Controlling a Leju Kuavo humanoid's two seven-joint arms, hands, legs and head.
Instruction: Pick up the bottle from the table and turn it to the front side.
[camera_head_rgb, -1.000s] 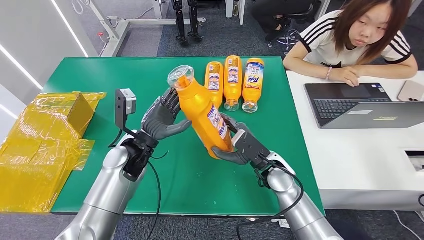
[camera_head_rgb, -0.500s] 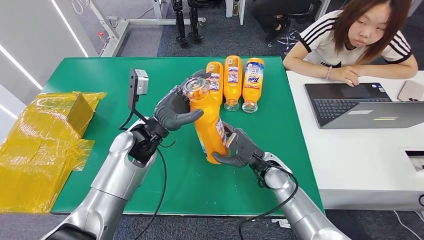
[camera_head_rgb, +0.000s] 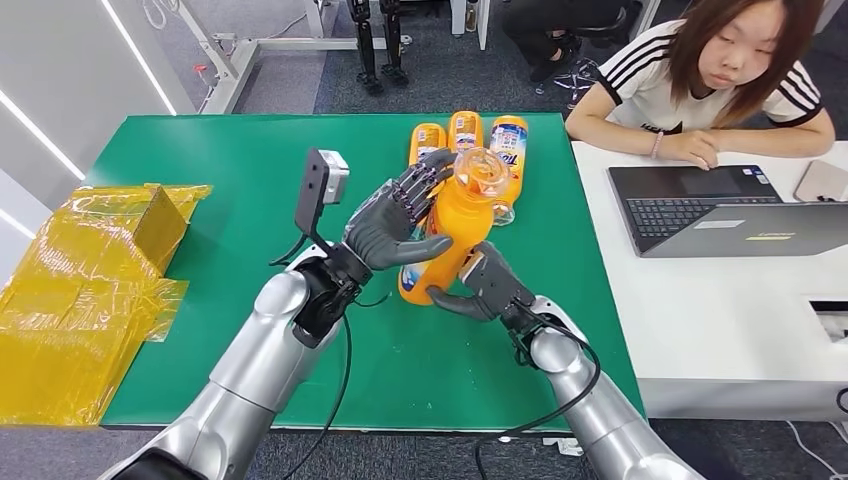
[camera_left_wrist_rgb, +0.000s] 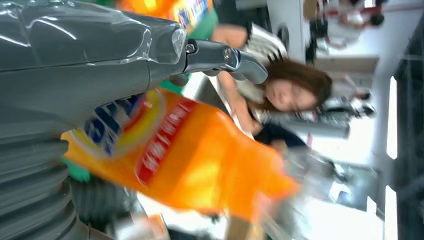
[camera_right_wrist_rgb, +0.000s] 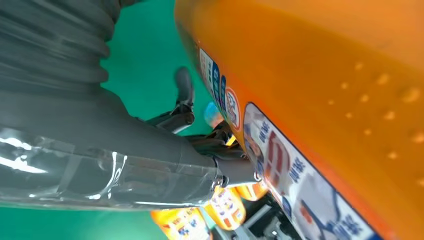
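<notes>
Bottle (camera_head_rgb: 452, 225) is already lifted off the green bench (camera_head_rgb: 220, 160) near its middle, tilted, the right hand (camera_head_rgb: 480, 290) clamped round its base and the left hand (camera_head_rgb: 395, 220) cupping its side, so pickup looks done and turning unfinished.

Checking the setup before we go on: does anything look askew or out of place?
Only the held bottle is askew: it leans cap-right between the left hand and right hand. The three bottles behind lie in a neat row. No spill visible.
</notes>
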